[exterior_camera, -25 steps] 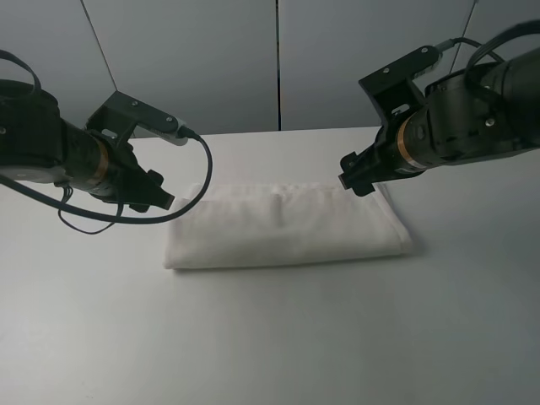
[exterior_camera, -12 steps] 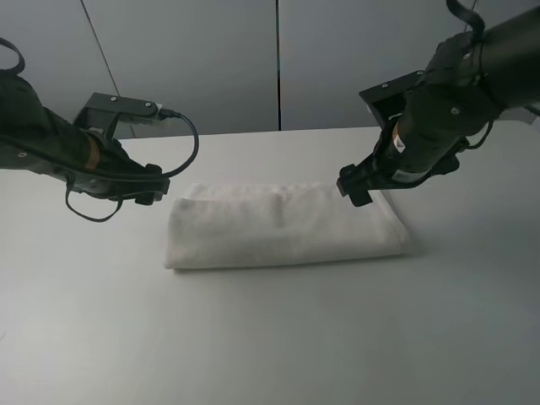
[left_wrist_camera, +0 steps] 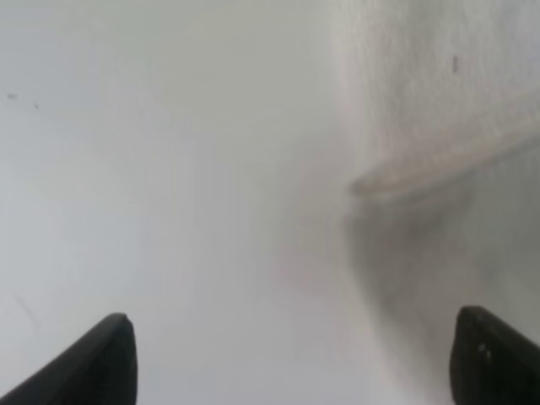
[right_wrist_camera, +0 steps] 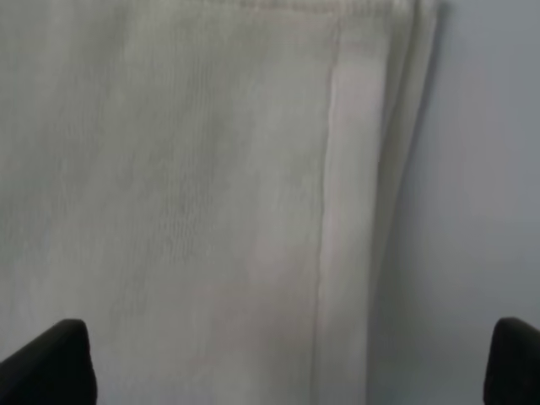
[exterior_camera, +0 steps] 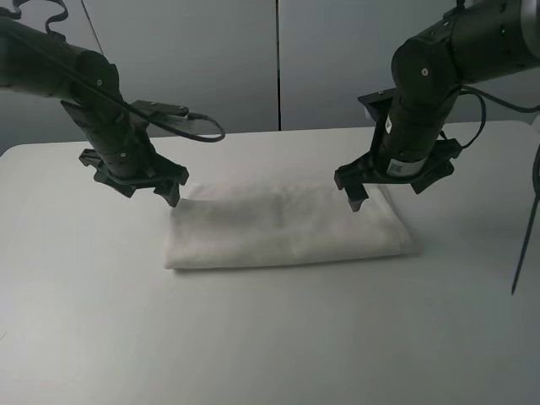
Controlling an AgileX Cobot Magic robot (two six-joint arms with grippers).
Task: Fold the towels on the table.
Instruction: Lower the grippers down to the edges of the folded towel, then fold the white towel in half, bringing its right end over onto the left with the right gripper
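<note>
The white towel (exterior_camera: 283, 224) lies folded into a long band in the middle of the white table (exterior_camera: 270, 337). My left gripper (exterior_camera: 150, 190) points down, open and empty, over the table just beside the towel's far left corner. In the left wrist view the towel's corner (left_wrist_camera: 422, 101) lies ahead of the open gripper (left_wrist_camera: 295, 371), with bare table between the fingertips (left_wrist_camera: 101, 363). My right gripper (exterior_camera: 386, 192) points down, open and empty, above the towel's right end. The right wrist view shows the towel (right_wrist_camera: 169, 211) and its woven border band (right_wrist_camera: 350, 211) below the open gripper (right_wrist_camera: 278, 363).
Grey wall panels (exterior_camera: 278, 67) stand behind the table's far edge. A thin dark cable (exterior_camera: 527, 228) hangs at the right side. Bare tabletop (right_wrist_camera: 489, 169) runs along the towel's right edge.
Both wrists have turned from a slant to pointing nearly straight down. The left gripper has moved right to the towel's far left corner. The right gripper stays over the right end. The towel has not moved.
</note>
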